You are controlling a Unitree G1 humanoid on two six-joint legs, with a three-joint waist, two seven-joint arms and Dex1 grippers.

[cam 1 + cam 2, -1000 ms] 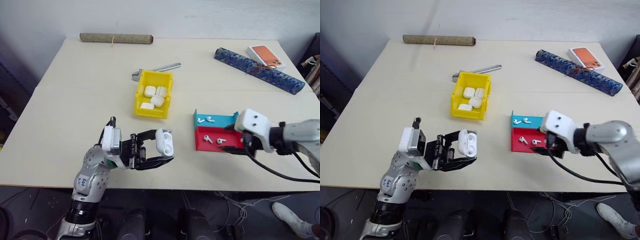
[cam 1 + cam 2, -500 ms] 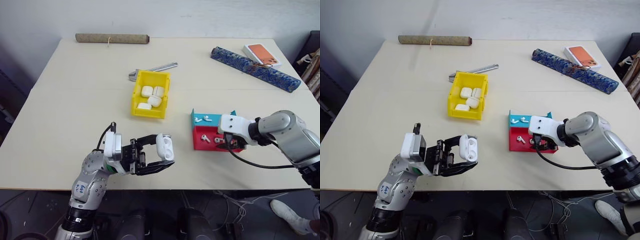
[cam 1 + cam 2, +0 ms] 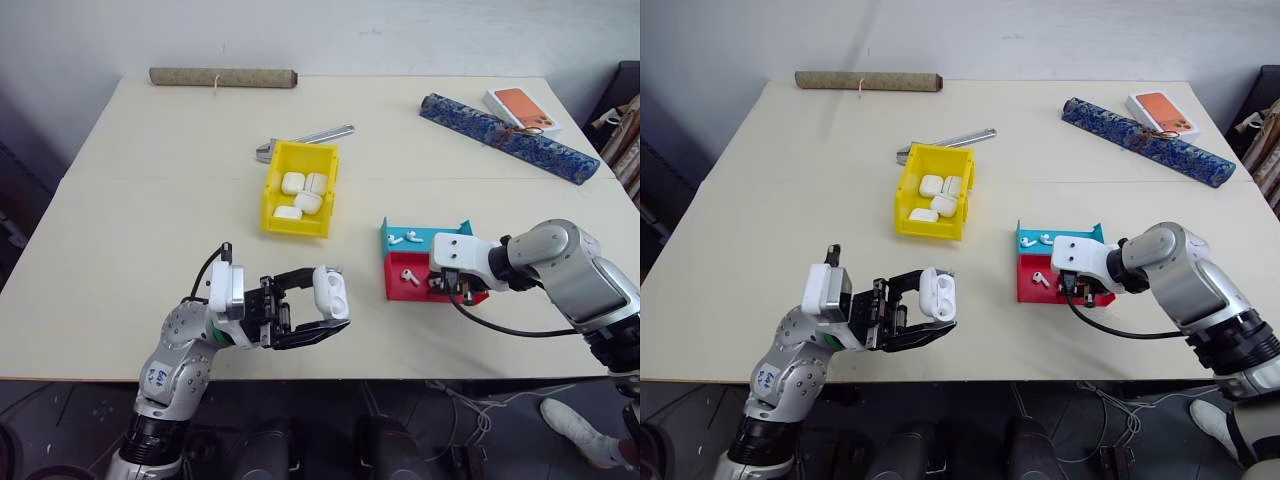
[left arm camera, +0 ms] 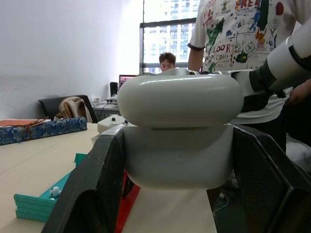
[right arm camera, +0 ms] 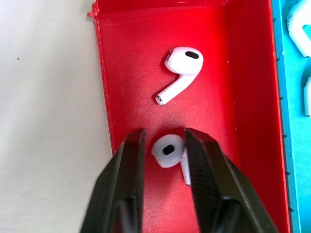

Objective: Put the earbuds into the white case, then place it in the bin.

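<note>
My left tool (image 3: 318, 303) is clamped on the white case (image 3: 329, 291) and holds it off the worktop (image 3: 150, 210), near the front edge. The case is held upright, its long axis roughly level, with the flip lid wide open, the two empty earbud hollows showing. A small round button sits on the side of the body turned toward my left wrist. I can read no writing on the case.

My right tool (image 5: 163, 160) points down into the red tray (image 5: 131, 58), which lies to the right of the case. Its two black fingers (image 5: 126, 179) stand on either side of one of the earbuds (image 5: 167, 151); the head sits between them, the stem runs under the finger on the blue-tray side, and I cannot tell whether they already press on it. The second earbud (image 5: 181, 68) lies free in the same tray, just beyond the fingertips, head toward the blue tray (image 3: 432, 238) and stem slanting back toward the worktop side. Two more white earbuds lie in the blue tray, which touches the red one.

The bin (image 3: 275, 195) sits near mid-worktop with several white cases inside, its long axis running away from me. Behind the held case a person's printed T-shirt (image 4: 233, 34) shows the letters "FREE" and "GOOR".
</note>
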